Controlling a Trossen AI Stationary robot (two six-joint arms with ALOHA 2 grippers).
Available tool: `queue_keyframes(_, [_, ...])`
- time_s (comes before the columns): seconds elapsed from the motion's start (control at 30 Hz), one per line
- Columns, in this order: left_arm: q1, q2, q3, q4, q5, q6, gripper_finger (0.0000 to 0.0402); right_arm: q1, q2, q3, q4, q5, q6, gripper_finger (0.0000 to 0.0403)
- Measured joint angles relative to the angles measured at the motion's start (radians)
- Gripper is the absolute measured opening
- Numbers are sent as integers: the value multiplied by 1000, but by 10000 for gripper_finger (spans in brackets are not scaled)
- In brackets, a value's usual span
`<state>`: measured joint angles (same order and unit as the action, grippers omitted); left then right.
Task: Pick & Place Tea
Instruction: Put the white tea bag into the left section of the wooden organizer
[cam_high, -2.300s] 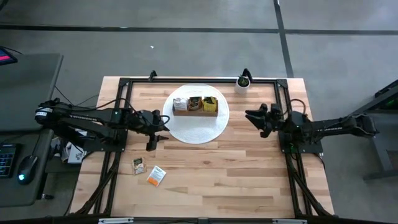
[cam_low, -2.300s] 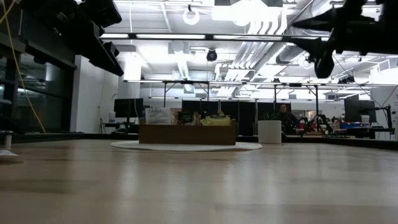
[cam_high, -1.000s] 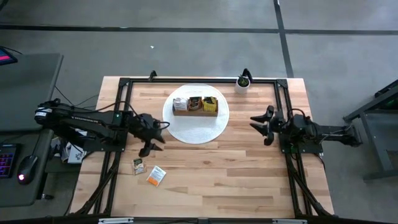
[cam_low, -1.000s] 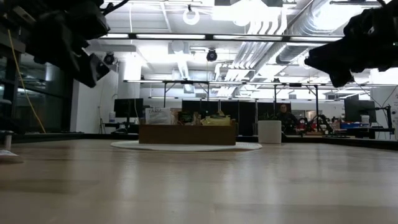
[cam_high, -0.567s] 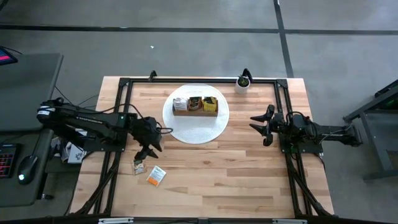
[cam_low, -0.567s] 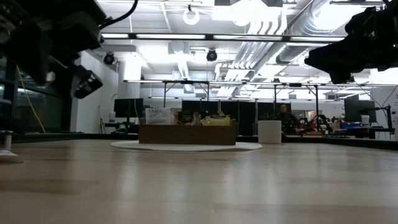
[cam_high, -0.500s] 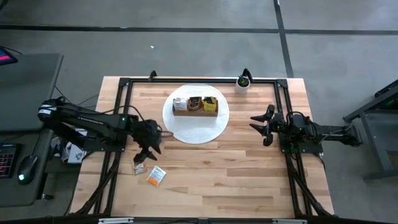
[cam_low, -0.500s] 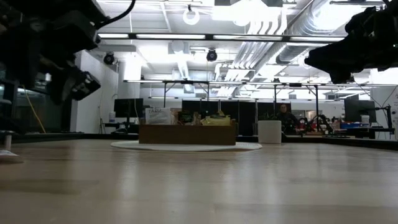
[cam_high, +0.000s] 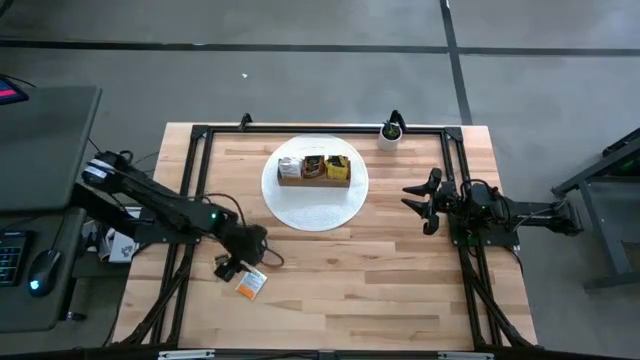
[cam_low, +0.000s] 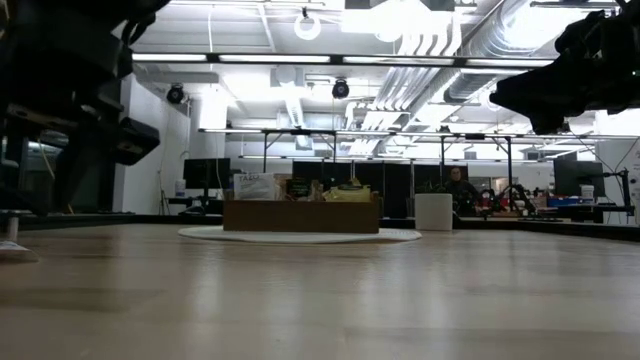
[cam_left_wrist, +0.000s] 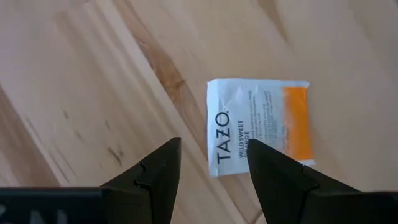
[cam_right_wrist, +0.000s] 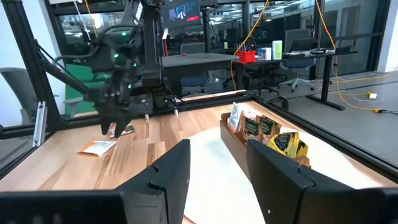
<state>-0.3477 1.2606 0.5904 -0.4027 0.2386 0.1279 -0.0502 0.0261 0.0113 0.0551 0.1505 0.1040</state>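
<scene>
White-and-orange tea sachet (cam_left_wrist: 258, 126) lies flat on the wooden desk (cam_high: 400, 290), near its left front. Left end effector (cam_high: 243, 263) hangs low directly over it, fingers apart, one edge of the sachet between the tips. A second sachet (cam_high: 223, 266) lies just beside, partly hidden. More sachets stand in the wooden box (cam_high: 314, 180) on the round white mat (cam_high: 315, 210). Right end effector (cam_high: 414, 196) waits at the desk's right, fingers apart, nothing between them.

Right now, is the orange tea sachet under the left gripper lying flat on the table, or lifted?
Lying flat. The white-orange sachet rests on the wooden table; the left gripper is open above it.
</scene>
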Motion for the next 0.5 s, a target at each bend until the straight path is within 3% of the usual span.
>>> queue_keyframes(0.5, [-52,273,129,-59,-28,82,183,0,0,0,1,0,0,153])
